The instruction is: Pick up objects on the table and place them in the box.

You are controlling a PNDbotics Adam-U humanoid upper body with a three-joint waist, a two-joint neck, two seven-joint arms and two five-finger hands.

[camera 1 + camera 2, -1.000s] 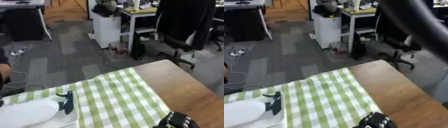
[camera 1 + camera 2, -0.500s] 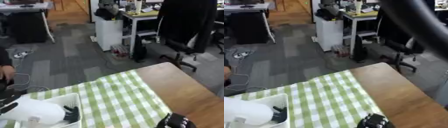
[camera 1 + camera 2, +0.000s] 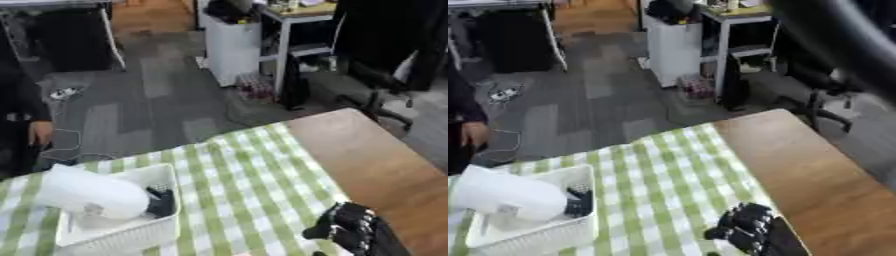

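A large white object (image 3: 92, 192) rests in the white box (image 3: 131, 235) at the near left, with something black showing there too, unclear what. Well apart, the right hand (image 3: 350, 227) sits near right, fingers curled, empty.

My right hand (image 3: 350, 227) is all black, with chunky, knobbly fingers (image 3: 750, 220). My left arm (image 3: 92, 192) is out of view.

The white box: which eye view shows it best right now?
The left eye view: the white box sits further inside the picture, most of its rim visible. The right eye view pushes it to the left edge. In both, the large white object covers part.
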